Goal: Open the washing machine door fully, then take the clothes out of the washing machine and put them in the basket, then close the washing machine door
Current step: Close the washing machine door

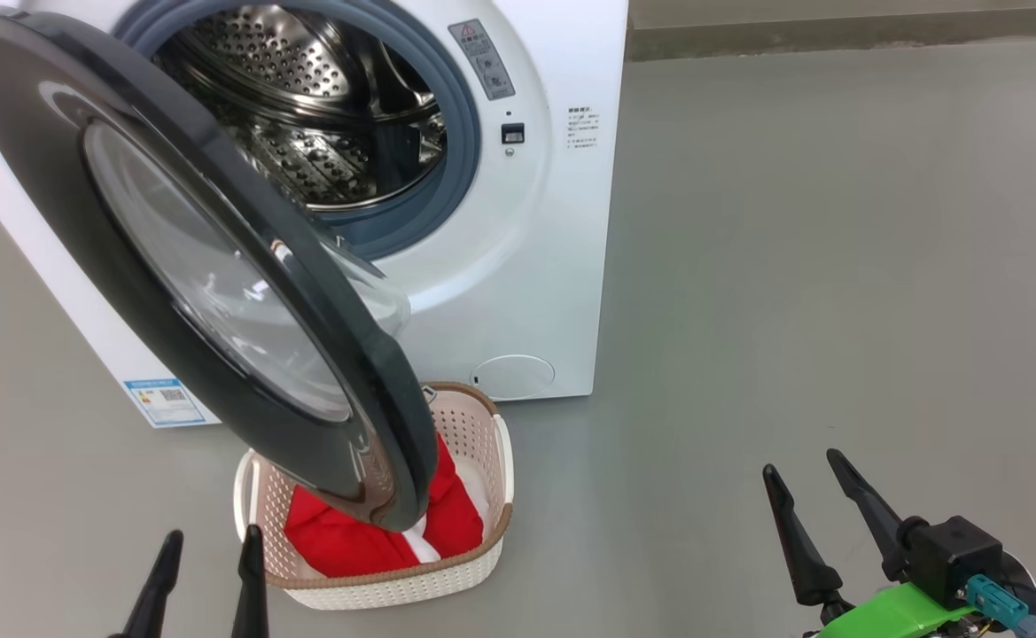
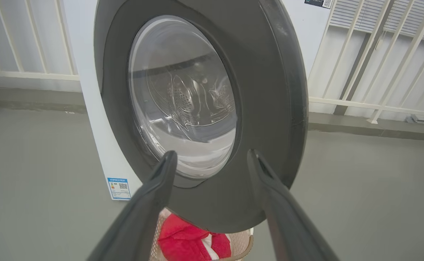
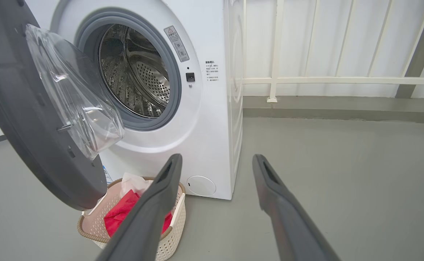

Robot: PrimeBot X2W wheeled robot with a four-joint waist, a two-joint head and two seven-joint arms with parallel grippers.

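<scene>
The washing machine (image 1: 518,266) (image 3: 212,152) stands with its door (image 1: 172,257) (image 2: 270,108) (image 3: 27,145) swung open over the basket (image 1: 482,425) (image 3: 177,221). The steel drum (image 1: 323,115) (image 3: 139,72) looks bare inside. Red and white clothes (image 1: 340,540) (image 2: 182,243) (image 3: 119,214) lie in the basket. My left gripper (image 1: 210,545) (image 2: 212,157) is open and empty, pointing at the door's outer face, well back from it. My right gripper (image 1: 803,465) (image 3: 215,161) is open and empty over the floor, right of the basket.
Grey floor (image 1: 792,266) stretches to the right of the machine. A white railing (image 3: 342,79) and a low kerb run behind the machine. A blue label (image 1: 163,399) marks the machine's lower left corner.
</scene>
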